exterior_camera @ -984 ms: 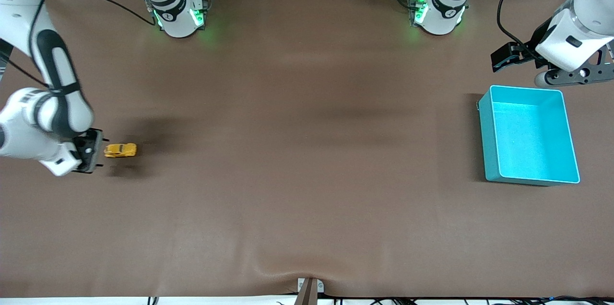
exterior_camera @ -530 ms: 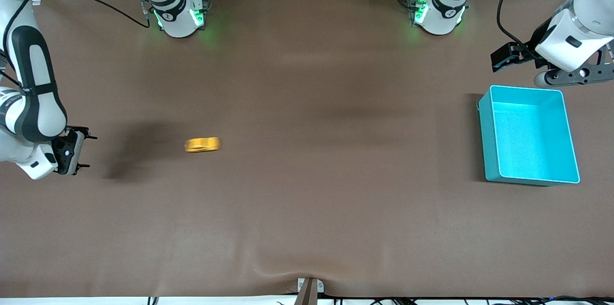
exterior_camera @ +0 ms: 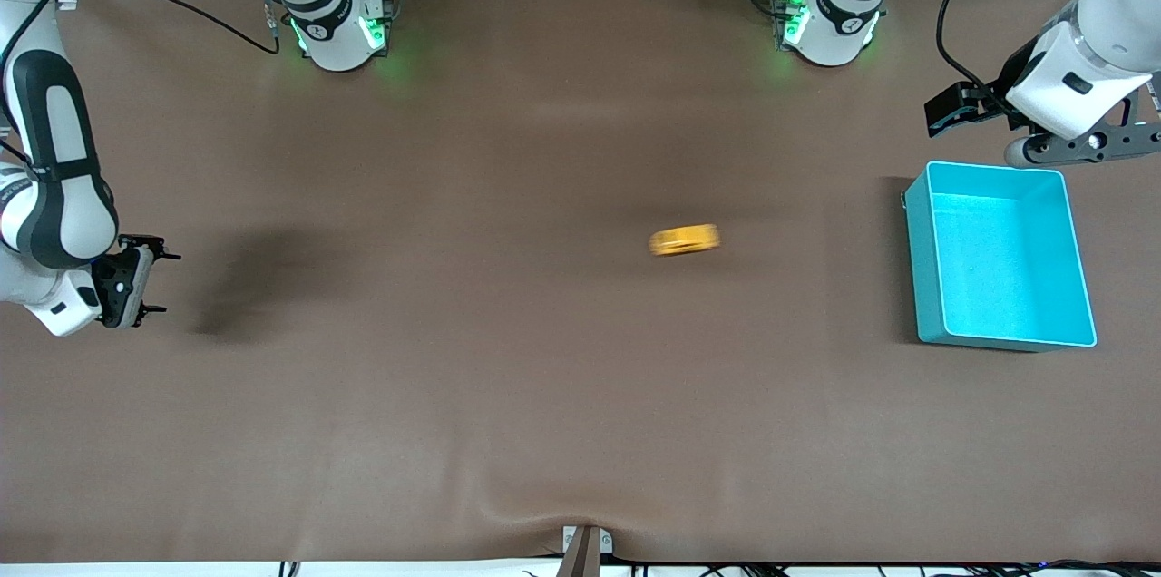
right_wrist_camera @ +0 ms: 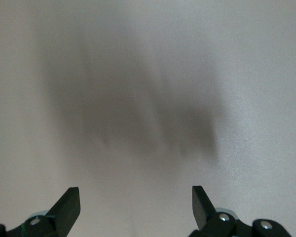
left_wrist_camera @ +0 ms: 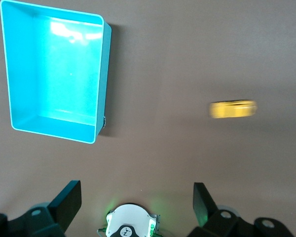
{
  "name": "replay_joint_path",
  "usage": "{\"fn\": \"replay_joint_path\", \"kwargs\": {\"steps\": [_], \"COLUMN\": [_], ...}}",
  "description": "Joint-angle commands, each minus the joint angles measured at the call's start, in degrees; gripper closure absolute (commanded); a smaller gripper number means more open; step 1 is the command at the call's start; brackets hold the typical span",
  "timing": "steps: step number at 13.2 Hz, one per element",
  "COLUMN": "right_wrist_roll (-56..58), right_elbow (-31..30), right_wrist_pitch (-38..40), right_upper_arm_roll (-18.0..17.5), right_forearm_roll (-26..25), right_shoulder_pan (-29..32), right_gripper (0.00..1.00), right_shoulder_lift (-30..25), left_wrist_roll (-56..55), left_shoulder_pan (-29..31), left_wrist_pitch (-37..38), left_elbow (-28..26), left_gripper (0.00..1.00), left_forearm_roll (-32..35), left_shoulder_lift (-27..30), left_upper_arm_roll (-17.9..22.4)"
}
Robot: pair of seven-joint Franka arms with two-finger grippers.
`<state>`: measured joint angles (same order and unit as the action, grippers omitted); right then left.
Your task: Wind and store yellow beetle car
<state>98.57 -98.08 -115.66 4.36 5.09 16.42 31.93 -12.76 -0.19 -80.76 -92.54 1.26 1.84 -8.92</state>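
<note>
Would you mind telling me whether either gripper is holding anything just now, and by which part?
Nothing is held: the left gripper and right gripper are open, and the yellow beetle car is loose on the table.

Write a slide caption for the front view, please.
Car blurred mid-table near empty bin; both grippers open, right and left.

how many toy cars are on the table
1. The car is on the bare table, blurred, between the table's middle and the bin at the left arm's end, clear of both grippers. None seems hidden.
</note>
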Motion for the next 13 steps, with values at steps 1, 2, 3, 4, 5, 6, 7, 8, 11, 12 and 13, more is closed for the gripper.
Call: {"fn": "replay_joint_path", "kwargs": {"steps": [1, 2, 3, 4, 5, 6, 7, 8, 11, 12, 13], "right_wrist_roll": [0.30, 0.30, 0.30, 0.30, 0.22, 0.22, 0.22, 0.13, -7.65, -11.87, -15.83], "right_elbow": [0.88, 0.88, 0.88, 0.88, 0.88, 0.88, 0.88, 0.96, 1.75, 2.10, 3.06], "right_wrist_pitch": [0.79, 0.79, 0.70, 0.70, 0.70, 0.70, 0.70, 0.61, 0.96, 1.22, 2.10], "right_upper_arm_roll": [-1.20, -1.20, -1.20, -1.20, -1.20, -1.20, -1.20, -1.11, -1.37, -1.63, -2.33], "right_forearm_roll": [0.97, 0.97, 0.97, 0.97, 0.97, 1.06, 1.58, 1.93, 2.73, 3.08, 3.51], "right_shoulder_pan": [1.60, 1.60, 1.60, 1.60, 1.60, 1.60, 1.51, 1.42, 0.46, 0.02, -0.59], "right_gripper": [0.00, 0.00, 0.00, 0.00, 0.00, 0.00, 0.00, 0.00, 0.00, 0.00, 0.00], "right_shoulder_lift": [0.50, 0.50, 0.59, 0.59, 0.59, 0.59, 0.59, 0.59, -0.90, -2.21, -3.53], "left_wrist_roll": [-1.04, -1.04, -1.13, -1.21, -1.30, -1.30, -1.30, -1.39, -2.62, -3.49, -6.46], "left_shoulder_pan": [-0.08, 0.01, -0.08, -0.08, -0.08, 0.01, 0.10, 0.19, 1.58, 1.77, 1.94], "left_wrist_pitch": [-0.36, -0.27, -0.36, -0.36, -0.27, -0.27, -0.36, -0.45, -2.46, -3.86, -5.53], "left_elbow": [-0.45, -0.63, -0.80, -0.89, -0.98, -1.41, -1.85, -2.55, -7.38, -8.96, -10.54], "left_gripper": [0.00, 0.00, 0.00, 0.00, 0.00, 0.00, 0.00, 0.00, 0.00, 0.00, 0.00], "left_forearm_roll": [0.67, 0.67, 0.67, 0.67, 0.67, 0.67, 0.59, 0.58, 1.02, 1.02, 1.02], "left_shoulder_lift": [0.36, 0.36, 0.36, 0.36, 0.27, 0.27, 0.19, -0.42, -1.83, -2.97, -3.67], "left_upper_arm_roll": [-0.22, -0.22, -0.22, -0.22, -0.22, -0.22, -0.22, -0.22, -0.14, -0.14, -0.14]}}
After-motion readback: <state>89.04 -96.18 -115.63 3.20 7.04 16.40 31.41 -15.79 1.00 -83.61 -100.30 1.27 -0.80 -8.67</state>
